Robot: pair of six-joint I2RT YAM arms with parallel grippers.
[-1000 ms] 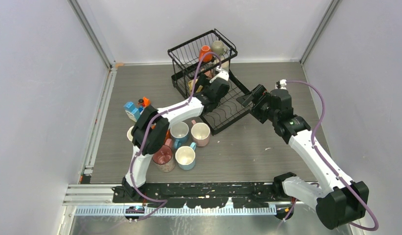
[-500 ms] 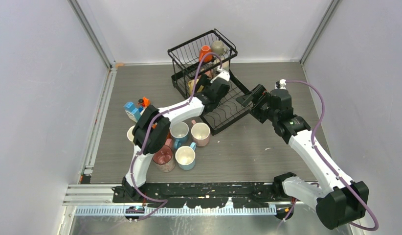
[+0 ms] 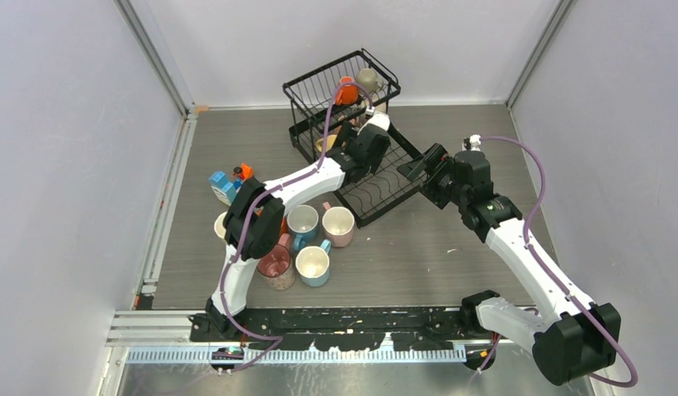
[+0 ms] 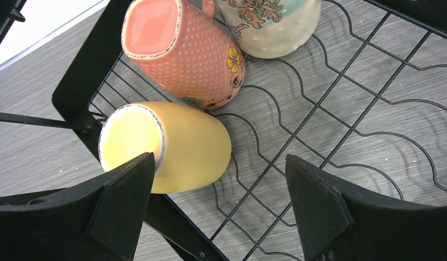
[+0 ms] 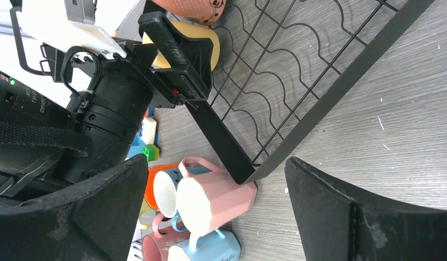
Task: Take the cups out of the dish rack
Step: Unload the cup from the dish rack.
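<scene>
Approach step: your left gripper [image 4: 218, 160], jaws apart, hovers over the yellow cup [image 4: 175, 147] lying sideways on the dish rack [image 4: 77, 81] (beside a salmon cup [image 4: 183, 54]). Next, lower to straddle its rim, then close. Right gripper [image 5: 217, 163] stands open nearby.

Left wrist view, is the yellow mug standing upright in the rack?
No, the yellow mug lies on its side on the rack wire floor, beside the pink mug.

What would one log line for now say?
left pincer: open over yellow cup lying in dish rack | right pincer: open, near rack corner | salmon cup: beside yellow one | unloaded cups: on table
</scene>
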